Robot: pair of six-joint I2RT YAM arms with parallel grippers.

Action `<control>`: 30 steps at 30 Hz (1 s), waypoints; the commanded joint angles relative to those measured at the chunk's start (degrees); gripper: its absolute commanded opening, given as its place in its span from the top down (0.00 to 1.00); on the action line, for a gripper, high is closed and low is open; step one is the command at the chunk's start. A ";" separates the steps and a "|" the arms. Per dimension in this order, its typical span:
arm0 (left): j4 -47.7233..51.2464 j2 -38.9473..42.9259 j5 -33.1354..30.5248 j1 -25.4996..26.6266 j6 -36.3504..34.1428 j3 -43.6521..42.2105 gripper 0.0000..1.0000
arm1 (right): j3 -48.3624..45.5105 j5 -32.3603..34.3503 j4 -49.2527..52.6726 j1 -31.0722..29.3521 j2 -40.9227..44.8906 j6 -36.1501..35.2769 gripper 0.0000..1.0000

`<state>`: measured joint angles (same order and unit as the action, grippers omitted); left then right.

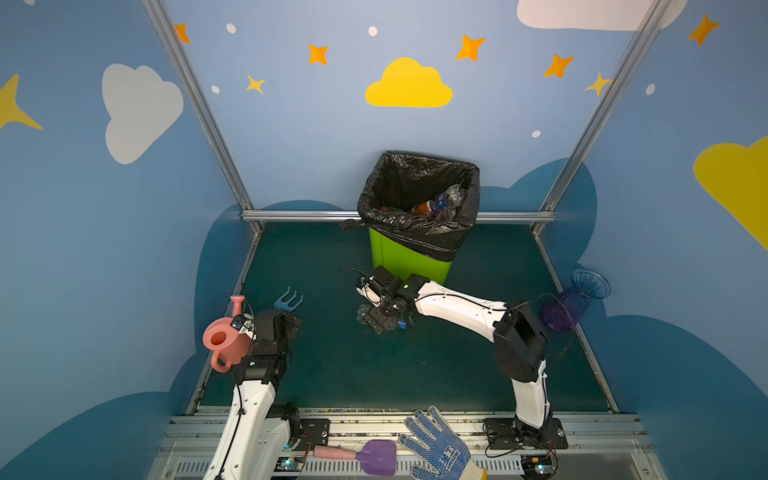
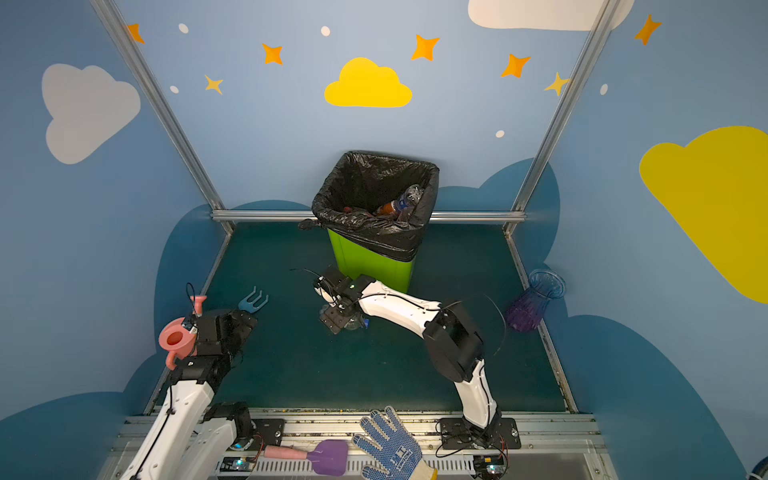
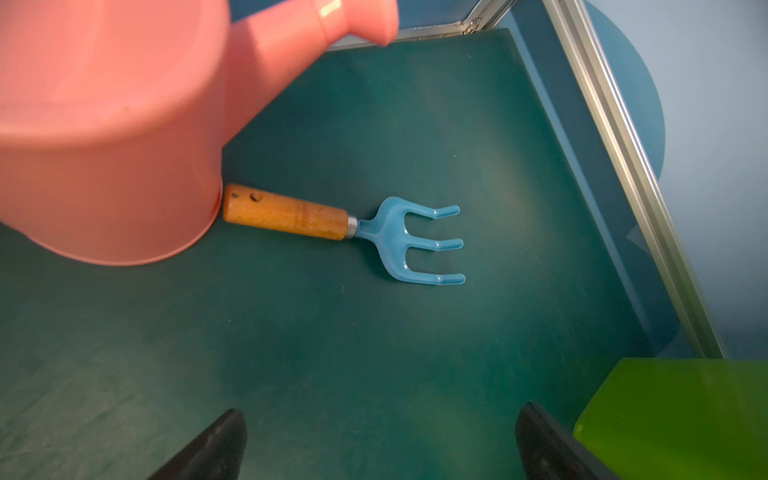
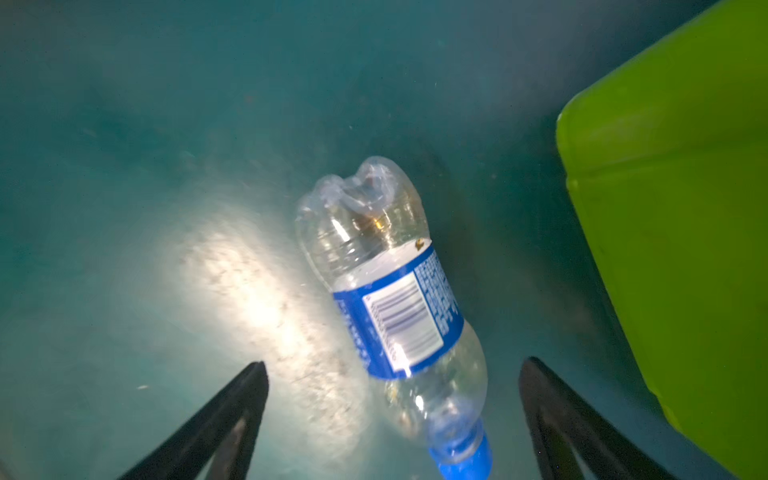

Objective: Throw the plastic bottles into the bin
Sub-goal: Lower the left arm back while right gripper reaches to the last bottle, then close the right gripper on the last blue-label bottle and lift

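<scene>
Right wrist shows right gripper [image 4: 393,361] wide open around a dented clear bottle [image 4: 399,316].

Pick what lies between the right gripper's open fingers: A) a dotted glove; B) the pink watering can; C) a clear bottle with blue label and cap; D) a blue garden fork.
C: the right wrist view shows the clear bottle lying between the spread fingers of the right gripper, neither touching it.
</scene>
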<state>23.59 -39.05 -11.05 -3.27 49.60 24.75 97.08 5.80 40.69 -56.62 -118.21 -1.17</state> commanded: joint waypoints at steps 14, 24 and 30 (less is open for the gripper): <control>1.72 0.11 1.32 -0.83 -0.55 -1.11 0.00 | 18.85 1.14 17.82 -1.54 -16.86 -6.57 0.32; 1.74 -0.04 1.26 -0.95 -1.33 -1.46 0.00 | 17.97 0.69 14.32 -1.30 -5.77 -5.08 0.54; -0.13 -2.26 2.08 -1.02 -2.23 -1.16 0.00 | 16.00 4.65 9.60 -1.36 12.41 -7.53 0.55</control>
<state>24.38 -40.47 -9.39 -4.03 48.62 23.42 113.10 7.81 53.49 -57.84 -116.60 -7.14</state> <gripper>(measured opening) 0.998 0.468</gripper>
